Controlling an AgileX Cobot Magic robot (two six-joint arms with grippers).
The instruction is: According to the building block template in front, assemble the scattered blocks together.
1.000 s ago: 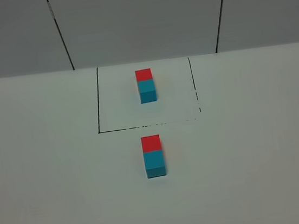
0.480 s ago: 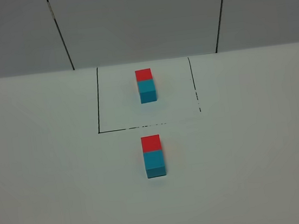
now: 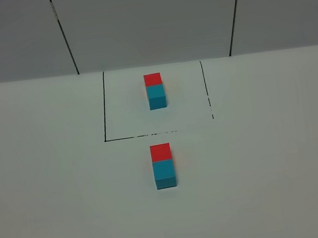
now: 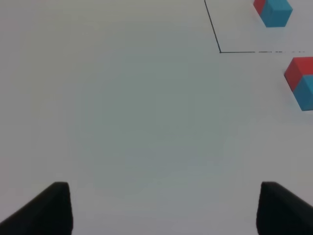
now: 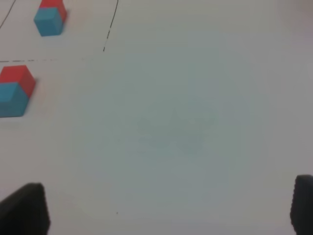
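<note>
Nothing has changed over the last second: the white desk (image 3: 54, 213) with its grey panelled wall (image 3: 147, 22) behind looks the same, so the task seems done. Inside the black lines (image 3: 104, 108) sits the template (image 3: 155, 90); just in front of it, outside the frame, the red block (image 3: 161, 152) touches the blue block (image 3: 164, 173), matching it. Both end effectors, left (image 4: 164, 208) and right (image 5: 168, 208), hang wide open, holding nothing, well apart from the blocks.

Even, soft light with faint shadows and no glare; both wrist views look slightly blurred and greenish.
</note>
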